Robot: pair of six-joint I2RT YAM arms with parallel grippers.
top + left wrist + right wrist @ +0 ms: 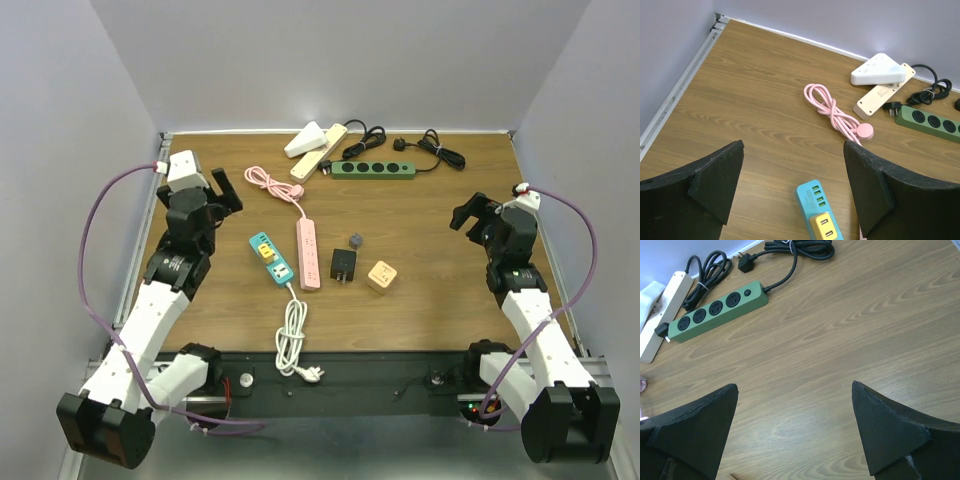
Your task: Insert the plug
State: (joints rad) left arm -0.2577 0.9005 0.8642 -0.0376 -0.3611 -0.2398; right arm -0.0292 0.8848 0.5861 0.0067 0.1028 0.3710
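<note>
Our left gripper [225, 192] and right gripper [468, 210] gape wide, holding nothing.
The black cube-shaped plug [343, 265] lies on the wooden table [430, 270] just beside the pink plastic power strip [308, 253]; we cannot read any lettering.

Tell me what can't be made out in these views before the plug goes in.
Teal strip: left wrist view, cut off by the bottom edge.
Pink strip: left wrist view, almost wholly behind the left gripper's finger; only its coiled cable shows.
Black adapter and grey piece: top view only, too small to see prongs.
Cream strip: right wrist view, cut off by the left edge.
</note>
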